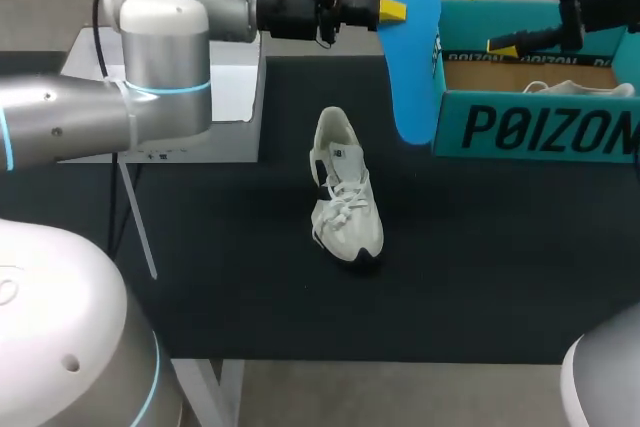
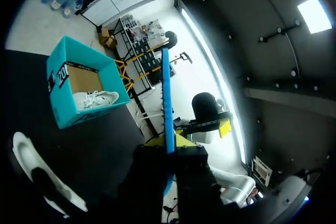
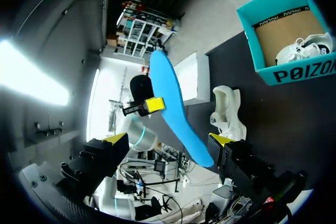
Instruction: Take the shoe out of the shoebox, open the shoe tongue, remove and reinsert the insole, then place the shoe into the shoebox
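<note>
My left gripper (image 1: 393,10) is shut on the upper part of a blue insole (image 1: 410,52), which hangs upright above the table beside the shoebox. The left wrist view shows the insole (image 2: 167,98) edge-on, rising out of that gripper (image 2: 169,149). A white shoe (image 1: 345,192) lies on the black tabletop below, toe toward me. My right gripper (image 1: 495,15) hovers open over the teal shoebox (image 1: 535,129), just right of the insole. Its own view shows the insole (image 3: 176,114) ahead of its spread fingers (image 3: 168,140), untouched, with the shoe (image 3: 228,111) beyond.
A second white shoe (image 1: 580,89) lies inside the shoebox, also seen in the right wrist view (image 3: 307,48). A white block (image 1: 225,97) stands at the table's back left, under my left arm. Black tabletop (image 1: 250,277) spreads around the shoe.
</note>
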`<action>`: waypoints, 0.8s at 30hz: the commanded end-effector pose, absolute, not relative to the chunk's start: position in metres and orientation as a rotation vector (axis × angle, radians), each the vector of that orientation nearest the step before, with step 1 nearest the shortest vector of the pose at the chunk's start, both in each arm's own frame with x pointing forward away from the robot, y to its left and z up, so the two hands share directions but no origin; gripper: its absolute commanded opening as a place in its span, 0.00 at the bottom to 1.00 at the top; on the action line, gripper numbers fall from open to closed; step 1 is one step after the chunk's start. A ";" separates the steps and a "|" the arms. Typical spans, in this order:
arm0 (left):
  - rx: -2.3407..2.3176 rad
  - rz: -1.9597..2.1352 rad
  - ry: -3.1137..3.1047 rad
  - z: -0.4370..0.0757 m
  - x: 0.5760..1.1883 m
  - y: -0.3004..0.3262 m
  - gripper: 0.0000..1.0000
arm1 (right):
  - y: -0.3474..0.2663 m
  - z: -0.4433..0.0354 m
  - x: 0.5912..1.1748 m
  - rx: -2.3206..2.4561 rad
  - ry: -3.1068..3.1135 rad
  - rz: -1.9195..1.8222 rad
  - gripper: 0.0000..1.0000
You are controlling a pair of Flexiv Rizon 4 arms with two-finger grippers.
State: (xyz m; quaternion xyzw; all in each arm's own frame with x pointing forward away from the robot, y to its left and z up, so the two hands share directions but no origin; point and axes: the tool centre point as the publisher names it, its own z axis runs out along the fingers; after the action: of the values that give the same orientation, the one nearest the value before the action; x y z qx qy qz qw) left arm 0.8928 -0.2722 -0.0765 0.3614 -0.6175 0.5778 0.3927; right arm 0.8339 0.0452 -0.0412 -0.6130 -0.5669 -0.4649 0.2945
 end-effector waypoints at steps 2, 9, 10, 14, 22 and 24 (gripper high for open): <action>0.868 1.497 -1.764 -0.077 0.892 -0.274 0.00 | 0.046 -0.044 0.833 -1.605 -1.485 -1.266 1.00; 0.587 1.794 -2.005 -0.065 0.895 -0.277 0.00 | 0.047 -0.044 0.833 -1.611 -1.478 -1.265 1.00; 0.587 1.794 -2.005 -0.065 0.895 -0.277 0.00 | 0.047 -0.044 0.833 -1.611 -1.477 -1.264 1.00; 0.587 1.794 -2.005 -0.065 0.895 -0.277 0.00 | 0.048 -0.044 0.834 -1.609 -1.473 -1.265 1.00; 0.587 1.794 -2.005 -0.065 0.895 -0.277 0.00 | 0.049 -0.045 0.834 -1.612 -1.470 -1.259 1.00; 0.555 1.807 -2.036 -0.065 0.896 -0.276 0.00 | 0.049 -0.045 0.834 -1.614 -1.468 -1.258 1.00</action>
State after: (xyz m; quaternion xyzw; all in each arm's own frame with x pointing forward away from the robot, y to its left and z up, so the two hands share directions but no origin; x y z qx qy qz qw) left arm 0.8975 -0.2769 -0.0647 0.2061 -0.7160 0.6387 0.1924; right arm 0.8336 0.0473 -0.0443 -0.6091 -0.5554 -0.4756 0.3070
